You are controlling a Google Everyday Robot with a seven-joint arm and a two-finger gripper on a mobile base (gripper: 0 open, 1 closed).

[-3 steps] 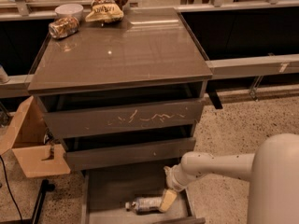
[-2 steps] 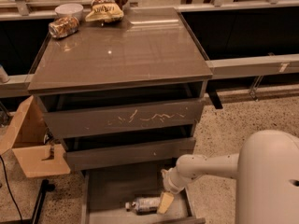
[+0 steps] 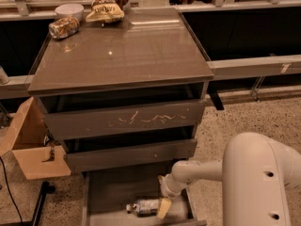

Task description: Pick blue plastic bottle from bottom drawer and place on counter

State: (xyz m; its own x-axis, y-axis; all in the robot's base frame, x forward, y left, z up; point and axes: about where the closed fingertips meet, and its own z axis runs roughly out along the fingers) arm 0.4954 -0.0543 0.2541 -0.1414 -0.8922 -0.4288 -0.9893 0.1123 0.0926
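The blue plastic bottle [image 3: 145,206] lies on its side on the floor of the pulled-out bottom drawer [image 3: 110,192], cap pointing left. My gripper [image 3: 164,205] hangs low in that drawer at the bottle's right end, right against it. The white forearm reaches in from the right, with its bulky elbow [image 3: 258,182] filling the lower right corner. The counter [image 3: 122,51], a glossy grey-brown cabinet top, spreads above the three drawers.
On the counter's back left stand a shiny can [image 3: 63,27], a white bowl [image 3: 69,9] and a chip bag [image 3: 107,6]. An open cardboard box [image 3: 33,149] sits on the floor left of the cabinet. The plain middle drawer [image 3: 127,119] overhangs the bottom one.
The arm has swung leftward and its elbow fills more of the lower right. The gripper has edged left along the bottle's right end. The bottle has not moved.
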